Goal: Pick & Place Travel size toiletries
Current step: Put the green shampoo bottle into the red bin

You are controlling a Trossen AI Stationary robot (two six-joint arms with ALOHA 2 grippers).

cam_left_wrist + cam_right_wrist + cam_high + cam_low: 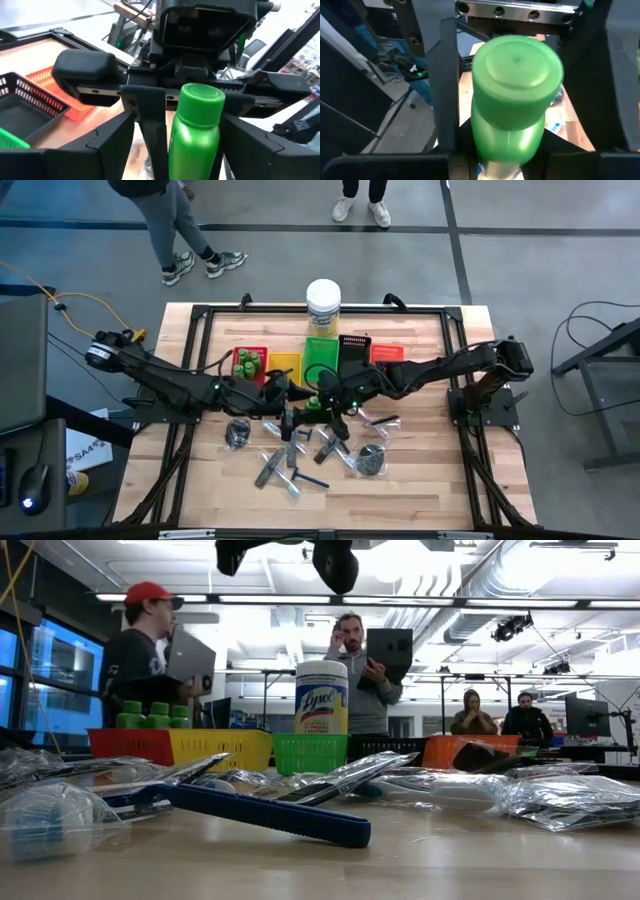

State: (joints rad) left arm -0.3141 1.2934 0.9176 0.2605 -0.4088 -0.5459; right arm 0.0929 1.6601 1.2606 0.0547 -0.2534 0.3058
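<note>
— Where the two arms meet above mid-table, who has the green bottle [515, 100]?

— Right gripper [512, 150] pinches its smooth, glossy body between matte black fingers [445, 85]; round cap facing out. Left gripper [192, 150] has its fingers [112, 140] spread wide on either side of the bottle, apart from it.

— And the other toiletries?

— Crinkly clear-wrapped pieces and a blue razor [260, 812] lie scattered on the pale wood table [420, 490]. Several green bottles stand in the red mesh tray [250, 363].

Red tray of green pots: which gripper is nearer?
Left, narrowly. The left gripper hangs open just off the red plastic tray; the right gripper, shut on a green bottle, faces it from farther away.
</note>
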